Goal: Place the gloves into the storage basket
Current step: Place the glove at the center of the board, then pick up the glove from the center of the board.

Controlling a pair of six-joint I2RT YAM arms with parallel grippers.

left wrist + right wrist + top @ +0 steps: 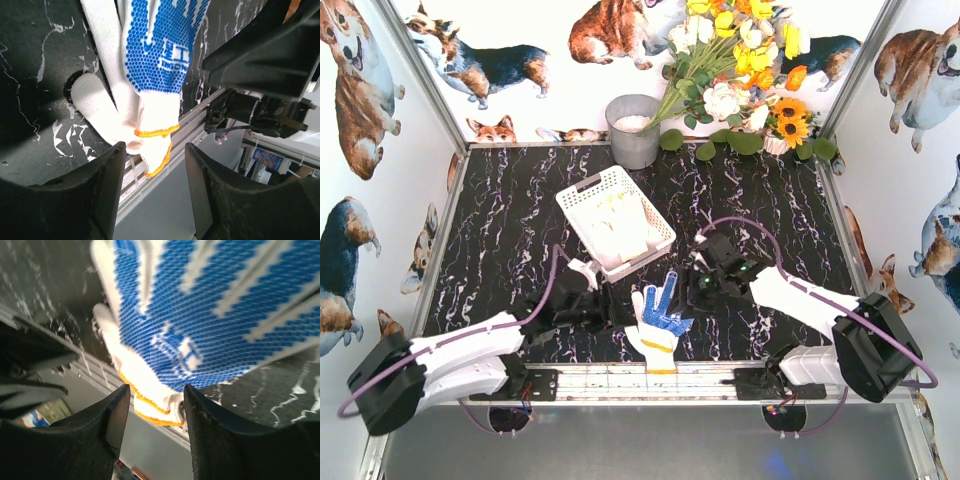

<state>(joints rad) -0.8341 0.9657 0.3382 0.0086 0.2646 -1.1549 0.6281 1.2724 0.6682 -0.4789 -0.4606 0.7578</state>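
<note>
L claw point(155, 150), R claw point(154, 392): both low, jaws apart, facing inward.

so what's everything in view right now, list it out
blue-dotted glove: one, blue dots on white, orange cuff, near table edge between the hands
white glove: one, white, orange cuff, partly under the dotted one
gloves in basket: count unclear, white
storage basket: one, white, table centre
bucket: one, grey, back of table
flowers: one bunch, yellow, white, orange, back right
table: one, black marbled
left hand: one, black, open, by the cuffs
right hand: one, black, open, over the dotted glove
</note>
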